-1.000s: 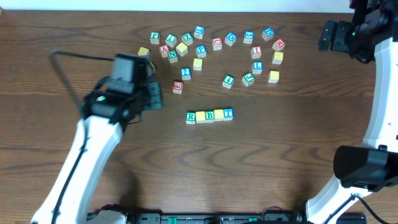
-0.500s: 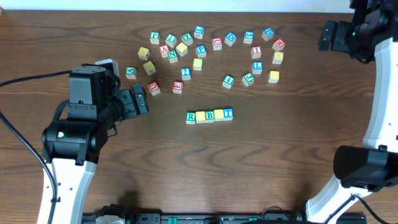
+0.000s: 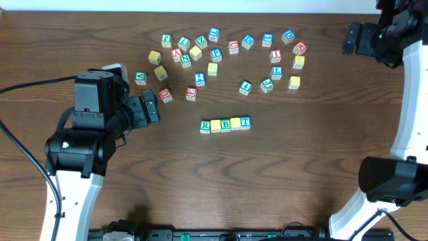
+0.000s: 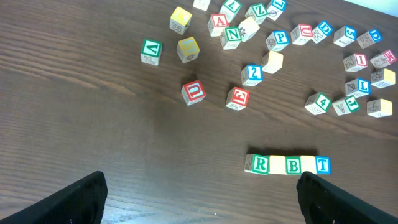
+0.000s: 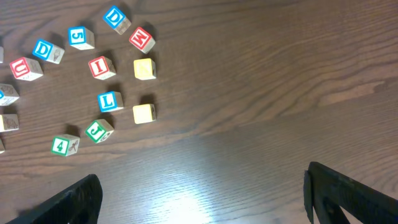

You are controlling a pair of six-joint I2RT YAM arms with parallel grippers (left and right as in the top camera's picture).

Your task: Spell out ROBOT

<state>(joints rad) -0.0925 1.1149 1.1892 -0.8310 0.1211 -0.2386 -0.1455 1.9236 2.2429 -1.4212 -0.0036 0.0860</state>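
Observation:
A row of letter blocks point(image 3: 225, 124) lies mid-table: a green R, a plain yellow face, a green B, another plain yellow face, and a blue T. The left wrist view has the same row point(image 4: 287, 165) just above the right finger. My left gripper point(image 3: 152, 109) stands open to the left of the row with nothing between its fingers point(image 4: 202, 205). A red U block point(image 3: 165, 95) lies just beyond it. My right gripper point(image 3: 354, 40) hangs open and empty at the far right, away from the blocks point(image 5: 205, 202).
Several loose letter blocks are scattered across the far half of the table point(image 3: 227, 50). They include a green V point(image 3: 140, 77), a red block point(image 3: 191, 94), and a green 4 point(image 3: 245, 86). The right wrist view shows a blue L point(image 5: 110, 101) and plain yellow blocks point(image 5: 143, 113).
The left arm has drawn back to the left and its jaws have opened. The red U block and its neighbours that it covered now show. Nothing has moved in the last half second.

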